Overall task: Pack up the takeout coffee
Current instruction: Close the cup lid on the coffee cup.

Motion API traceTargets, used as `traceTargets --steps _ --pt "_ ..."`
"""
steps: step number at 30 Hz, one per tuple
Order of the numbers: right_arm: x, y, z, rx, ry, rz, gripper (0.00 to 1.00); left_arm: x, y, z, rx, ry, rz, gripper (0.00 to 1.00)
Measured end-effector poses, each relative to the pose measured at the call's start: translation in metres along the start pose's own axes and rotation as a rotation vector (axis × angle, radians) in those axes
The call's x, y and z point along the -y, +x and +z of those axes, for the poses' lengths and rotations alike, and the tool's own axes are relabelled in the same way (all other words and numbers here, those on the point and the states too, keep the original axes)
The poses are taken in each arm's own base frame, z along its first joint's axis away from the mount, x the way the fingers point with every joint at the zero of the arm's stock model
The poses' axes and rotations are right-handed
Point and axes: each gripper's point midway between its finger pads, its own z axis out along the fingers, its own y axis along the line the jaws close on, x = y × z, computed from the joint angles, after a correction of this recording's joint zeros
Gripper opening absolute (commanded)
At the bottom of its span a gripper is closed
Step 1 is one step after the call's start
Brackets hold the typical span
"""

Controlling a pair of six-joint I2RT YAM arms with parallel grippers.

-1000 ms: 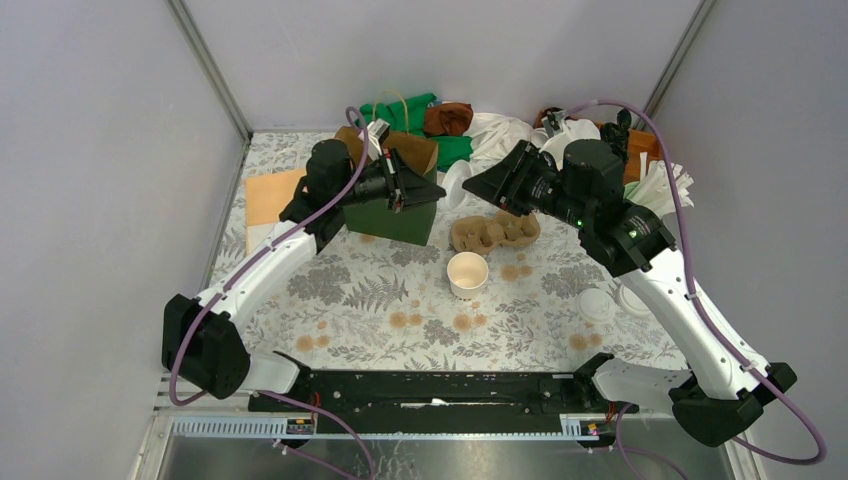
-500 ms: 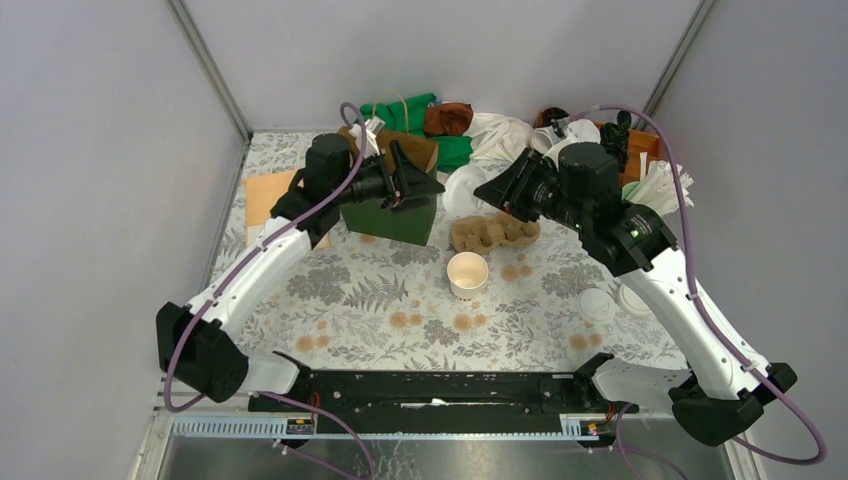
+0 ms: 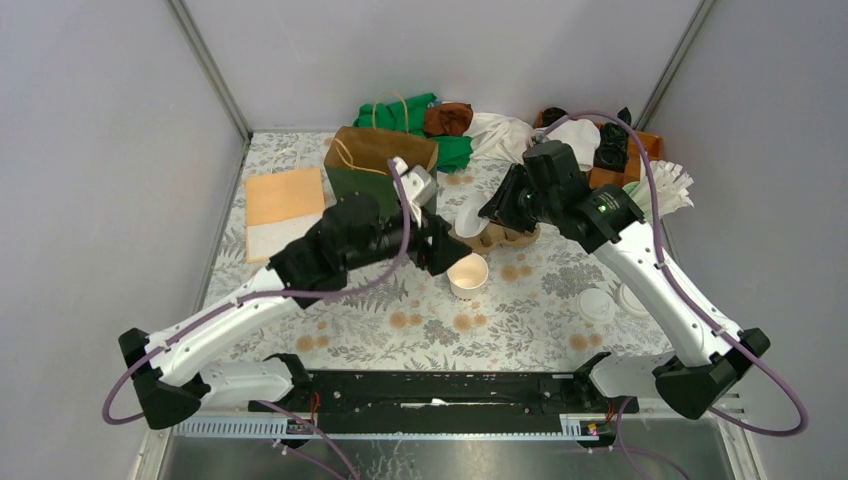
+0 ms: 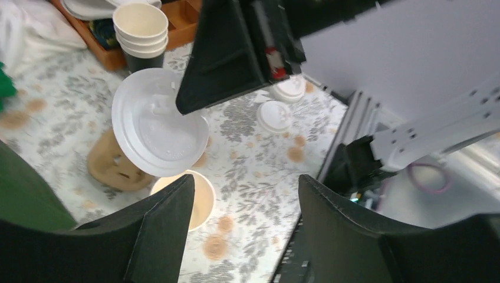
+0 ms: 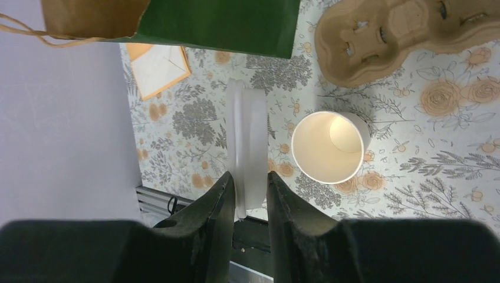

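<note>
The takeout coffee's white paper cup stands upright and lidless on the flowered cloth. It also shows in the right wrist view as an open cup. My right gripper is shut on a round white plastic lid, held on edge above the brown pulp carrier. The lid shows edge-on between the right gripper jaws. My left gripper hangs open just left of the cup. In the left wrist view, the left gripper is empty, with the cup and the lid ahead of it.
A green paper bag stands at the back left beside a peach napkin. The pulp carrier lies behind the cup. Spare lids rest at the right. Stacked lidless cups sit in a wooden tray.
My left gripper has opened, left the green bag and swung down to the cup's left side. My right gripper has carried the lid slightly right and nearer the carrier.
</note>
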Motion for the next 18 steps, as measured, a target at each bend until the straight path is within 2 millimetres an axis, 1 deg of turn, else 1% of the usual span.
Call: traceTargets --steps 1,3,4,8,14,18 --pt "0.002 0.002 0.002 -0.012 0.015 0.002 0.31 0.005 0.004 0.000 0.012 0.004 0.069 0.69" --pt "0.004 0.003 0.005 -0.027 0.033 0.006 0.31 0.006 0.010 0.000 0.028 -0.010 0.177 0.67" --pt "0.004 0.003 0.006 -0.032 0.039 0.009 0.32 0.002 0.012 0.002 0.037 -0.032 0.253 0.66" --pt "0.001 0.002 0.008 -0.036 0.043 0.018 0.32 -0.008 0.015 0.013 0.035 -0.078 0.449 0.62" --pt "-0.001 0.002 0.007 -0.039 0.036 0.027 0.32 -0.024 0.025 0.031 -0.003 -0.102 0.633 0.57" --pt "-0.003 0.000 0.006 -0.034 0.029 0.030 0.31 -0.034 0.032 0.042 -0.032 -0.120 0.696 0.58"
